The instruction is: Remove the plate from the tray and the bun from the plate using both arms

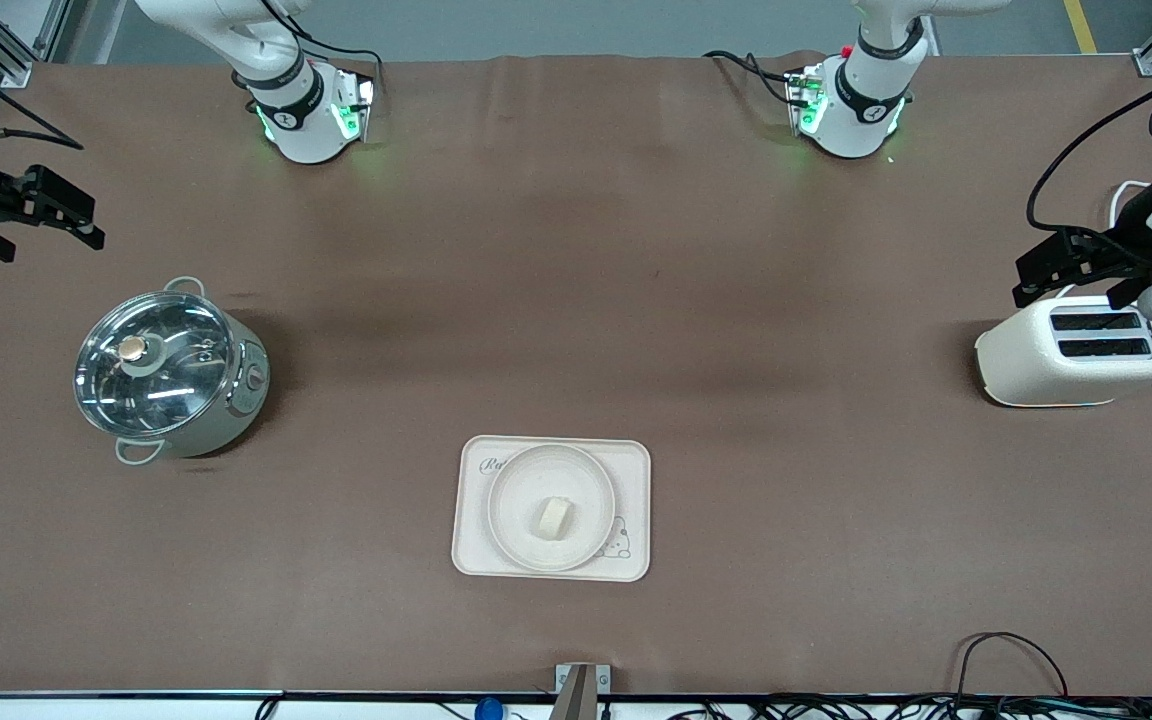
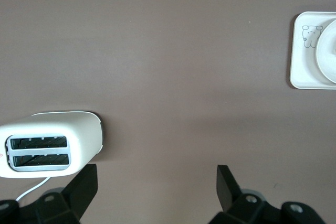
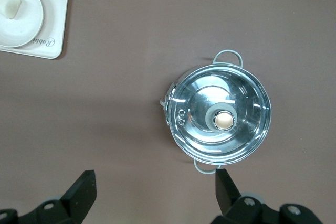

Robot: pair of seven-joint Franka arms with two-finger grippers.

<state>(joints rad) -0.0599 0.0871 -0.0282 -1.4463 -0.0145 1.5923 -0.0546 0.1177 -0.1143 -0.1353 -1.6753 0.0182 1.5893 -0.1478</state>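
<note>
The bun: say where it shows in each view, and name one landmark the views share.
Front view: the bun lies on the plate, nearest the camera.
Left wrist view: not in it.
Right wrist view: on the plate at the picture's corner.
Shared landmark: the rabbit tray.

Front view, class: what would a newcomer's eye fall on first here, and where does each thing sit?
First the shiny lidded pot toward the right arm's end of the table, then the white toaster at the left arm's end. Between them, nearer the front camera, the bun lies on the plate, which sits on the tray. The right gripper and left gripper wait open at the table's ends.
</note>
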